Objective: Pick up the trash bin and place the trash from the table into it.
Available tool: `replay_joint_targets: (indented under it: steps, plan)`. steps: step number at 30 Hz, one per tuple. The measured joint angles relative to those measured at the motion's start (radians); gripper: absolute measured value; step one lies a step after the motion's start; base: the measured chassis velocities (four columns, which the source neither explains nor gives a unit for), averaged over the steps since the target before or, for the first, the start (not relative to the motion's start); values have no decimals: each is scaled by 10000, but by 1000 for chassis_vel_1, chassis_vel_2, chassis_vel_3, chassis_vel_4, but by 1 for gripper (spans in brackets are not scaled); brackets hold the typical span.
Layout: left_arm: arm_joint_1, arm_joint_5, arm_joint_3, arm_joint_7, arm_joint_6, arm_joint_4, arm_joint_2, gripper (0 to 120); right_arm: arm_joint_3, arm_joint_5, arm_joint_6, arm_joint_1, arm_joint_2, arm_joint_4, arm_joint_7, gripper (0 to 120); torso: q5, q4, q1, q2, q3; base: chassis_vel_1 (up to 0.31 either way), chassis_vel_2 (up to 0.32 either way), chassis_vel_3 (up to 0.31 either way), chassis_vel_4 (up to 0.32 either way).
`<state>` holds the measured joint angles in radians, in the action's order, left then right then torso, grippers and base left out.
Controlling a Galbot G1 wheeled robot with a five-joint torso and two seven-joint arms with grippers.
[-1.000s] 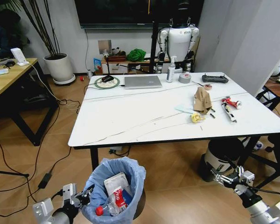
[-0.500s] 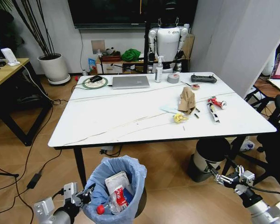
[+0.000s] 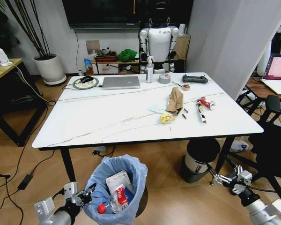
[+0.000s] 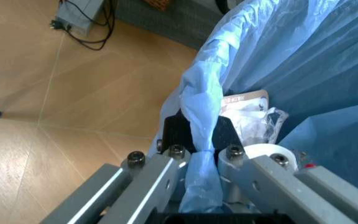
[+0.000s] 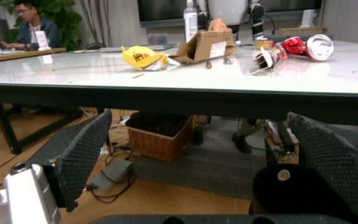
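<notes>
Wooden floor runs under the white tabletop (image 3: 107, 117), which fills the middle of the head view on thin black legs. Down at the near edge, the left tool (image 3: 87, 194) is clamped on the rim of the trash bin (image 3: 113, 180), and the left wrist view shows it plainly: both fingers (image 4: 160, 175) pressed together on a twisted fold of the light-blue bag (image 4: 201, 121). The bin sits in front of the tabletop's near edge, low in the view, and already carries litter — a flat white packet (image 3: 118, 182) and a clear plastic bottle with a red-and-white label lie inside the bag. On the tabletop's right half the remaining trash is spread out: a torn piece of brown cardboard (image 3: 174, 100) stands near the middle, a yellow scrap (image 3: 166, 118) lies just in front of it, and a crushed red can and a crumpled black-and-white pack (image 3: 203, 105) rest further right. At the far end sit a silver laptop (image 3: 121, 82), a bottle (image 3: 150, 70) and a grey tape roll (image 3: 164, 78). The right tool (image 3: 222, 178) hangs low on the right, below tabletop height, its fingers (image 5: 82, 149) spread apart and holding nothing; its wrist view looks across the underside edge toward the cardboard and yellow scrap above.
</notes>
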<state>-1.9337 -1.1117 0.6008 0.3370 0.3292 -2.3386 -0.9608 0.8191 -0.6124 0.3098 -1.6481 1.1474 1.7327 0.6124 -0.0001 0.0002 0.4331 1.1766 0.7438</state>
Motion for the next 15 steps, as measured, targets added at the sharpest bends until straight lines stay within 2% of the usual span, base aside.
replay_joint_targets:
  steps: [6, 9, 12, 15]
  plan:
    - [50, -121, -8, 70, 18, -5, 67, 0, -99, 251, 30, 208, 23, 98, -607, 100, 4, -2, -1, 0, 0, 19, 5, -9, -7]
    - [59, -144, -23, 92, 25, 7, 89, 0, -289, 222, -70, 474, -586, 520, -1566, 100, 1, -1, -1, 1, 0, 0, 0, 0, 0]
    - [-7, -139, -11, 96, 29, 11, 92, 0, -643, -60, -662, 871, -1511, 1174, -2939, 100, -1, 2, 0, 0, 0, 0, 0, 0, 0]
    - [-30, -126, 3, 97, 31, 11, 83, 0, -882, -290, -888, 1159, -1880, 1345, -3378, 100, 1, 2, 0, 0, 0, 0, 0, 0, 0]
